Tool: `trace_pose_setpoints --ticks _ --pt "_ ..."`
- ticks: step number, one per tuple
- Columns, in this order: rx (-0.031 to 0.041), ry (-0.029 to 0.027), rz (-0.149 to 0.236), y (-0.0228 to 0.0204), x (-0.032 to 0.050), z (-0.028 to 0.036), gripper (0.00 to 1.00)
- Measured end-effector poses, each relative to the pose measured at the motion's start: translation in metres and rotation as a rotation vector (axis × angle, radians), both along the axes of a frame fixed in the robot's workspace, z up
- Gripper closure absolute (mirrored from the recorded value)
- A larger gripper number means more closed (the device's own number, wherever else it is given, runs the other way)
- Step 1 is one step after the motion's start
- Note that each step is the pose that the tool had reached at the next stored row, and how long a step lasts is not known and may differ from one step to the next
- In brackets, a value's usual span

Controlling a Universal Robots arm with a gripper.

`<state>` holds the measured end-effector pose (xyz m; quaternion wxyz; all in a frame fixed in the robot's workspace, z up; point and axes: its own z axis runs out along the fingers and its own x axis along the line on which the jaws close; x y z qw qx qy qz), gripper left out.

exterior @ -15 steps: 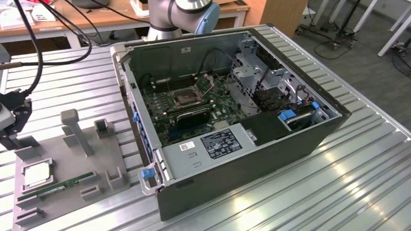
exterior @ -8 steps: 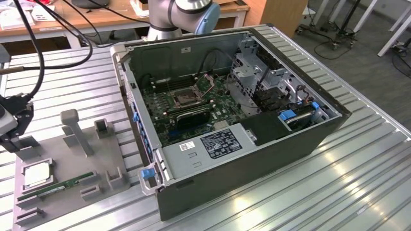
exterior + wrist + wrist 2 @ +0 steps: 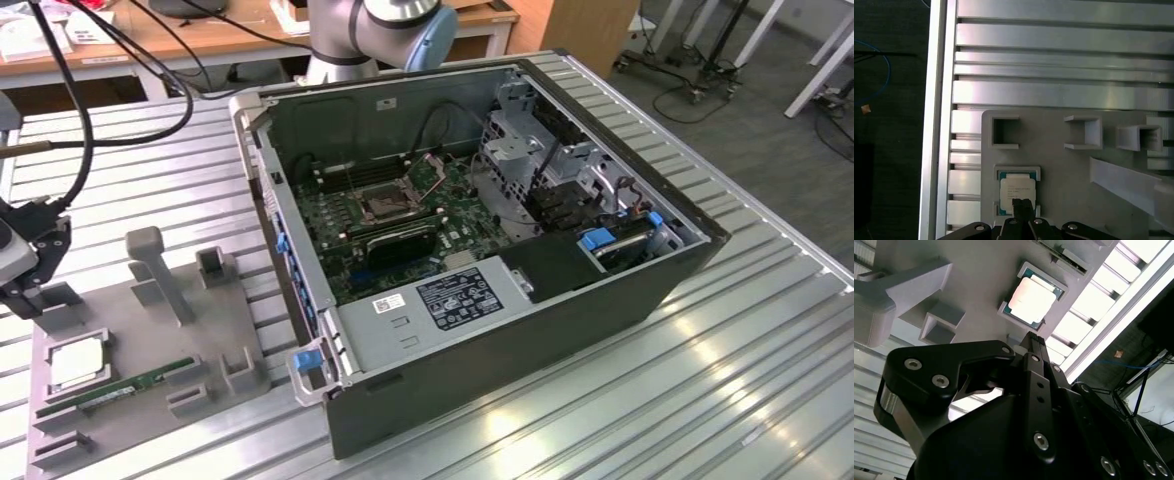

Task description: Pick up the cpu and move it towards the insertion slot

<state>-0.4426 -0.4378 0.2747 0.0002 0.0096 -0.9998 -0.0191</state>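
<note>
The gripper has its two fingers pressed together, with nothing between them. Directly below its tips the cpu lies flat, silvery face up, in a square recess of the grey tray. In the exterior view the tool hangs above the chip and apart from it. A green memory stick lies in the tray just past the chip. The insertion slot is well away from the tool, on the motherboard inside the open computer case.
</note>
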Motion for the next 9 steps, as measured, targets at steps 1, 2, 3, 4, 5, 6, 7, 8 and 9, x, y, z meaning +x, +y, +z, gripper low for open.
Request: trace_pose_setpoints --ticks 1,2,3,4,5,6,7,8,9 --pt "0.0000 0.0000 0.000 -0.0004 0.0000 -0.0003 0.89" --pt "0.0000 0.0000 0.000 -0.0009 0.0000 -0.0005 0.89" --pt "0.0000 0.0001 0.000 -0.0014 0.0000 -0.0007 0.89" --pt "0.0000 0.0000 0.000 -0.0021 0.0000 -0.0010 0.89" --pt "-0.0001 0.0001 0.000 -0.0028 0.0000 -0.0014 0.89" --pt "0.0000 0.0000 0.000 -0.0034 0.0000 -0.0020 0.89" --pt "0.0001 -0.0001 0.000 -0.0039 0.0000 -0.0029 0.89" --pt "0.0001 -0.0001 0.000 -0.0043 0.0000 -0.0038 0.89" --pt "0.0000 0.0000 0.000 -0.0047 -0.0001 -0.0047 0.89"
